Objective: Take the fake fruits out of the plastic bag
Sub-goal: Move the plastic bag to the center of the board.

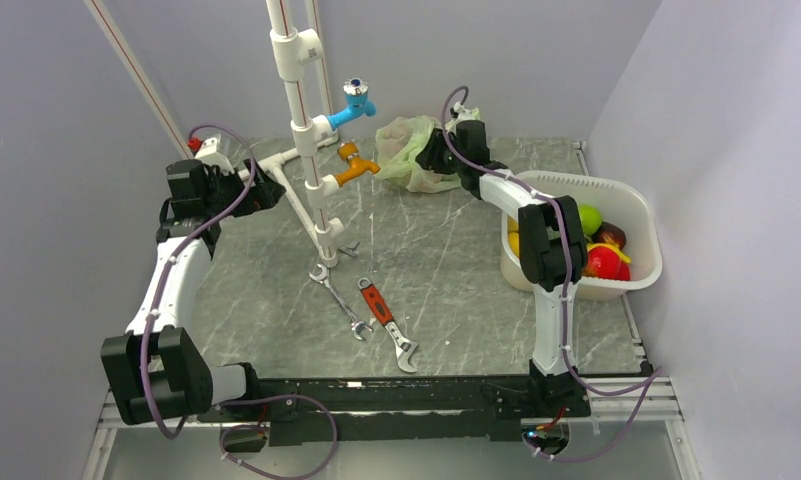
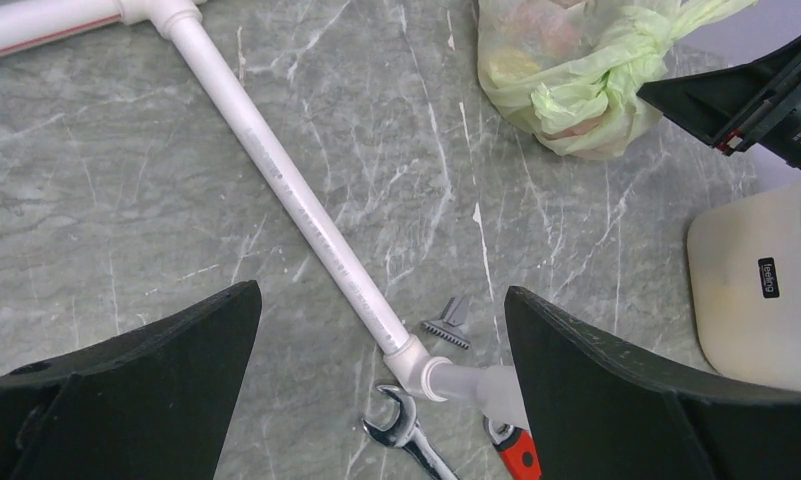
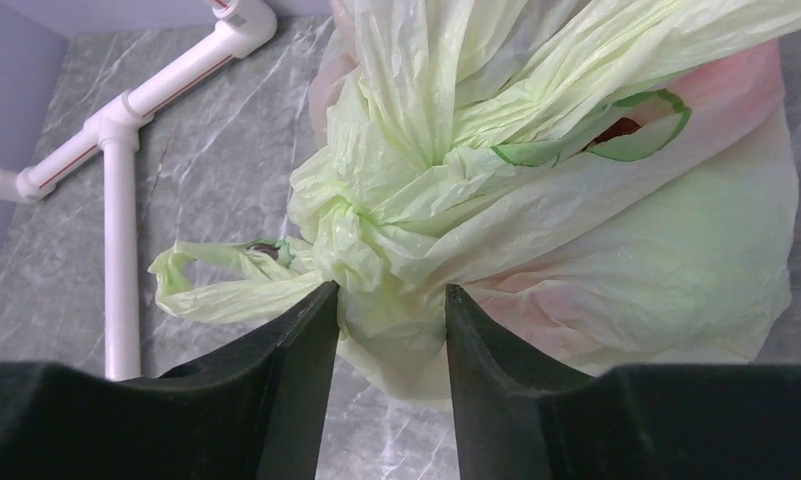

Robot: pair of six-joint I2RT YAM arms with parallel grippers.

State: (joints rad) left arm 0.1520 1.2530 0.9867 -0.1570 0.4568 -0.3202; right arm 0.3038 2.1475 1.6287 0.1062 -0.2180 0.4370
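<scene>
The pale green plastic bag [image 1: 406,152] lies bunched at the back of the table; it also shows in the left wrist view [image 2: 566,80]. My right gripper [image 1: 434,150] reaches into it, and in the right wrist view [image 3: 391,290] the jaws are closing around a fold of the bag [image 3: 576,220] just below its knotted handles. Pinkish fruit shapes [image 3: 716,100] show through the film. Several fake fruits, one green [image 1: 589,218] and one red [image 1: 604,262], lie in the white tub [image 1: 576,183]. My left gripper [image 1: 266,190] [image 2: 381,300] is wide open and empty over the table.
A white pipe stand [image 1: 306,130] with a blue tap [image 1: 356,100] and an orange tap [image 1: 356,165] rises at the middle back; its floor pipe [image 2: 296,210] runs under my left gripper. A steel wrench [image 1: 339,300] and a red-handled wrench [image 1: 386,320] lie mid-table.
</scene>
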